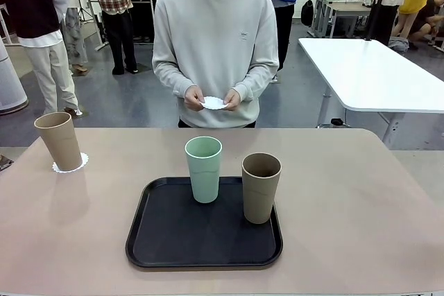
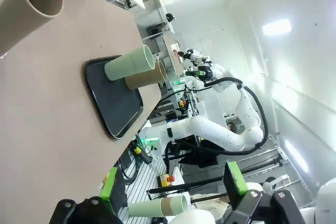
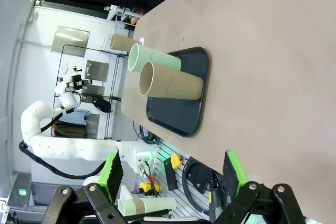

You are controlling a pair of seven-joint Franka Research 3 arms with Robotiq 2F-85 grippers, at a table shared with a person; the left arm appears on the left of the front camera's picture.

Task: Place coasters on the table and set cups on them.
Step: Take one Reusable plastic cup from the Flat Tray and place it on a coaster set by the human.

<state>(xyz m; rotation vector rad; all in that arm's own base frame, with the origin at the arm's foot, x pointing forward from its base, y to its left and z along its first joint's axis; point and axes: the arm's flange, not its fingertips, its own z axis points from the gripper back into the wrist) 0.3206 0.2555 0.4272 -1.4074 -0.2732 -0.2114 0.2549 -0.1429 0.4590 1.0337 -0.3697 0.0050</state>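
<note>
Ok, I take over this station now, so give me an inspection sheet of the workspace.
Surface: beige table, black tray in the middle.
Job's things: tan cup on left coaster; mint cup and second tan cup on the tray; person holds a spare coaster.
Clutter: nothing seen.
Grippers: left gripper open, right gripper open, both empty.
Cables: black cable along the right arm.
Surroundings: white table, people behind.
</note>
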